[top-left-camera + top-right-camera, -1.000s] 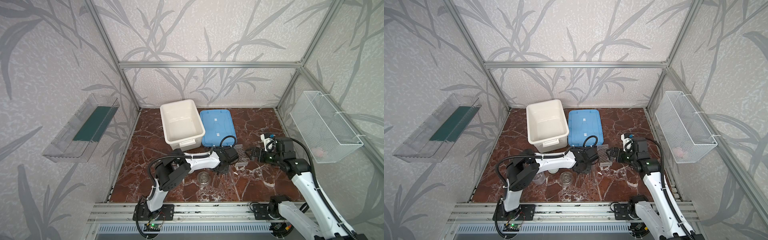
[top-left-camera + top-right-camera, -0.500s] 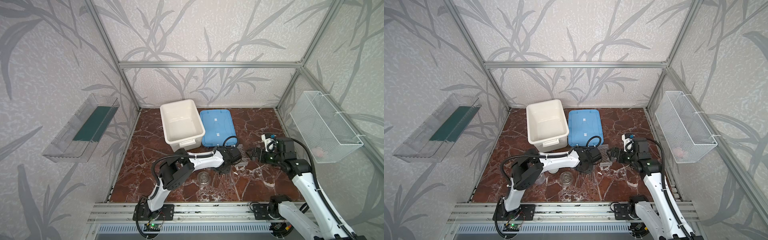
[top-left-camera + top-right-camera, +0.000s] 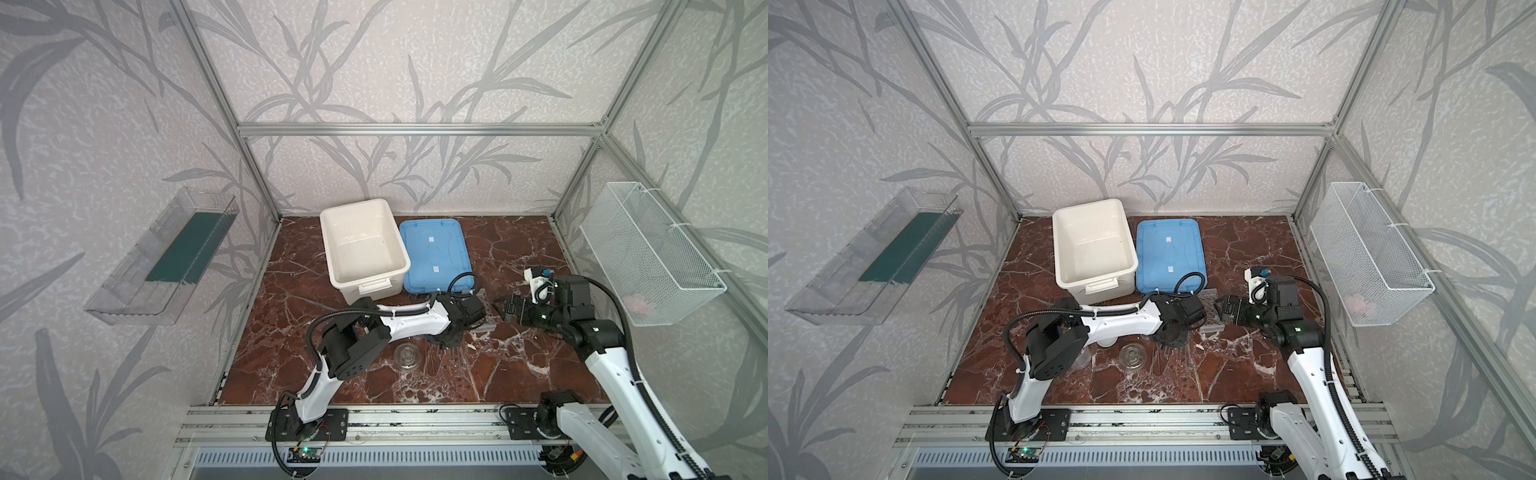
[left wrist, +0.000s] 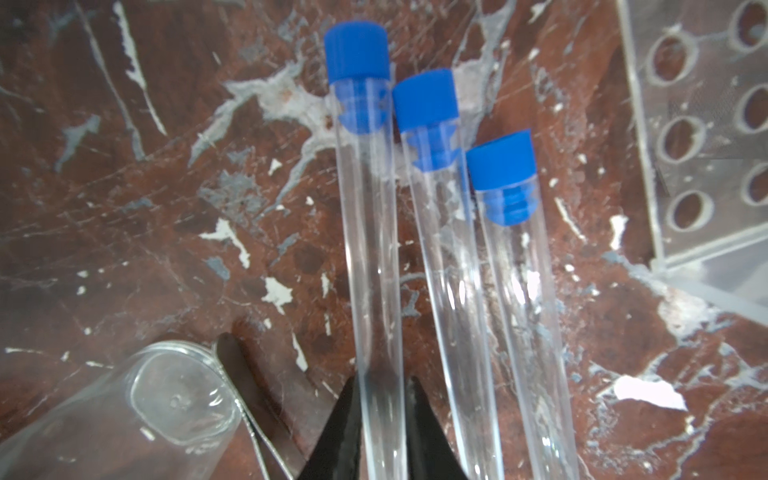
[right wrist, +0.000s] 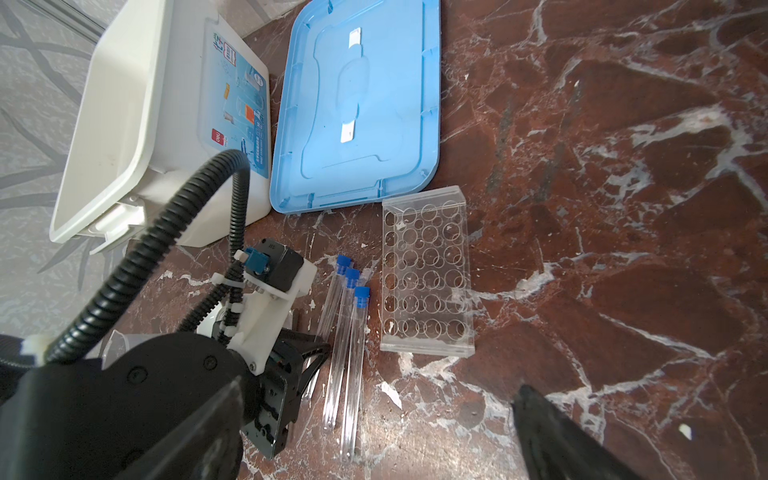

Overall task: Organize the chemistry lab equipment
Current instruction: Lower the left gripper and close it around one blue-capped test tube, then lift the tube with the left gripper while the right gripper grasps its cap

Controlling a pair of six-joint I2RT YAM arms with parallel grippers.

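Three blue-capped clear tubes (image 4: pixel 440 249) lie side by side on the marble, next to the clear multi-hole rack (image 5: pixel 426 282). My left gripper (image 4: pixel 380 386) points down at them, its black jaws pressed against both sides of the outermost tube (image 4: pixel 370 249), which rests on the floor. A clear jar (image 4: pixel 124 415) stands upright beside thin rods (image 4: pixel 249 415). In both top views a round glass vessel (image 3: pixel 408 356) sits in front of the left gripper (image 3: pixel 446 343). A white domed dish (image 3: pixel 1106 341) and a small clear beaker (image 3: pixel 1081 359) show under the left arm. My right gripper (image 5: pixel 374 432) hovers open just right of the rack (image 3: pixel 1210 316), holding nothing.
The big white tub (image 3: pixel 326 249) stands open at the back, and its blue lid (image 3: pixel 434 253) lies flat to its right. A wire basket (image 3: pixel 648 253) hangs on the right wall and a clear shelf (image 3: pixel 166 257) on the left wall. The left arm's black cable loops above the tubes.
My left wrist has shifted slightly over the tubes. The right arm has hardly moved.
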